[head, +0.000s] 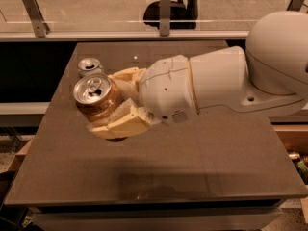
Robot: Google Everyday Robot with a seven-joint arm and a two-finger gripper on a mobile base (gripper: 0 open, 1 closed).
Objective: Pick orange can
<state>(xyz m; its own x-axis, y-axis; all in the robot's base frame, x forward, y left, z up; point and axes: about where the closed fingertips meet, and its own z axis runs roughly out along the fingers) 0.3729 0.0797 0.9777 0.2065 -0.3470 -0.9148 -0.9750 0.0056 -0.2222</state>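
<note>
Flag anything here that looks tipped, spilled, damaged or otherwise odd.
Nothing stands out. The gripper is shut on the orange can, holding it roughly upright above the table. The other can stands upright behind it, and no spill or dent shows.

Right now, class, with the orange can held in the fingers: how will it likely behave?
The gripper, over the left of the table, clamps the orange can. Its smooth metallic side probably makes it slippery. As a pull-tab drinks can, its walls may dent if the fingers squeeze hard. Being round, it would likely roll if dropped sideways.
</note>
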